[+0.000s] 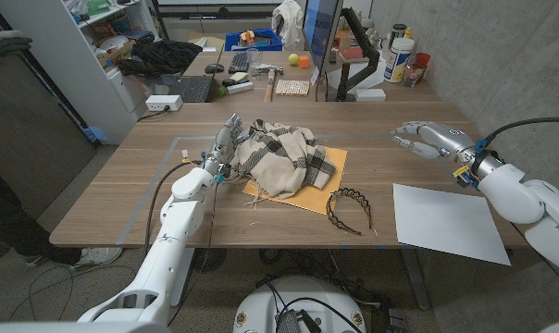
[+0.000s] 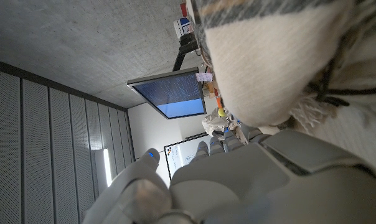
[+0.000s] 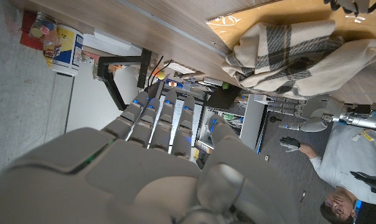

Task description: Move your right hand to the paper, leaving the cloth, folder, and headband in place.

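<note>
Wood-grain worktop [image 1: 122, 185] under everything, so I read it left to right. My left hand [image 1: 223, 148] sits at about nine o'clock of the checked cloth [image 1: 279, 157], right against its fringe; in the left wrist view the cloth [image 2: 281, 56] looms just past that hand [image 2: 238, 180]. I cannot tell whether those fingers are touching or pinching fabric, so I leave that arm alone. The cloth lies heaped on the orange folder [image 1: 307, 192], which sticks out at its five o'clock side. The black headband [image 1: 346, 209] lies just beside the folder's corner, further toward four o'clock.

The white paper [image 1: 449, 222] lies flat at the near right of the worktop, well apart from the headband. My right hand [image 1: 428, 139] hangs at roughly twelve o'clock of the sheet, toward the far edge, fingers [image 1: 404, 141] loosely spread and holding nothing; the right wrist view shows the same hand [image 3: 169, 155] with fingers apart.

As I judge it, the reach has barely begun. The clean way is to draw the hand toward six o'clock, straight over bare wood, and lower it onto the middle of the sheet. I would keep the fingers pointing away from the headband and avoid any sweep toward nine o'clock. Touch down softly: a loose sheet will probably slide if pushed sideways.
</note>
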Available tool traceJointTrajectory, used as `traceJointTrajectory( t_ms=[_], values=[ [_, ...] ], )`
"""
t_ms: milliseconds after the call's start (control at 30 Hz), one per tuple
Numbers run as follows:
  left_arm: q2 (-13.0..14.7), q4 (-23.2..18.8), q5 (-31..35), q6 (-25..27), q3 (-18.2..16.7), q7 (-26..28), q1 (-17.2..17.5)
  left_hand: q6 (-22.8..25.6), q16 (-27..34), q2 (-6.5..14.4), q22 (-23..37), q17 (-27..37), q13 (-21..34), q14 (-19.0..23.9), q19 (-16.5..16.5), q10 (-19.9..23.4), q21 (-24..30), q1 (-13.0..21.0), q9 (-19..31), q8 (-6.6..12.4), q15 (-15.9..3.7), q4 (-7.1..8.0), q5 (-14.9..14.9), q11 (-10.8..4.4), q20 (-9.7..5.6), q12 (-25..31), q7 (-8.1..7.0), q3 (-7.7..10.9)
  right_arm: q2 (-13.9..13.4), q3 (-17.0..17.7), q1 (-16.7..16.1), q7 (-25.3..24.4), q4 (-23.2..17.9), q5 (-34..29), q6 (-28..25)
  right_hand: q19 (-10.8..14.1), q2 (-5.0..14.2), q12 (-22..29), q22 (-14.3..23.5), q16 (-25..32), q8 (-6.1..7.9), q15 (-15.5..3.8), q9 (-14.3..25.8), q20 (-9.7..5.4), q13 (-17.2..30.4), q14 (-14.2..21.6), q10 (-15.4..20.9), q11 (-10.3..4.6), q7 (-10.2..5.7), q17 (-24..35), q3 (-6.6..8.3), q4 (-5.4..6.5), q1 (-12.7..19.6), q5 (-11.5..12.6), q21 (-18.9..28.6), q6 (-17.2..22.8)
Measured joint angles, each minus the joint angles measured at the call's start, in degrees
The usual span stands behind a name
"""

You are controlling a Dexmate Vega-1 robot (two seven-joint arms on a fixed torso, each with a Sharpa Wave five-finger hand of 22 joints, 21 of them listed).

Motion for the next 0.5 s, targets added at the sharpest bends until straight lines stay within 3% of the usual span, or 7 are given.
traceJointTrajectory(
  t_ms=[500],
  values=[
    [0.2,1.0,-0.1,-0.2,-0.1,-0.5,-0.5,0.0,0.0,0.0,0.0,0.0,0.0,0.0,0.0,0.0,0.0,0.0,0.0,0.0,0.0,0.0,0.0,0.0,0.0,0.0,0.0,0.0,1.1,1.1,-2.3,-0.7,-3.8,-7.7,-3.2,2.2,0.6,0.0,0.1,0.0,0.26,-0.09,0.0,0.1,0.0,2.1,3.0,-1.6,-0.73,0.0,1.14,0.0,0.6,0.0,0.0,4.0]
  ],
)
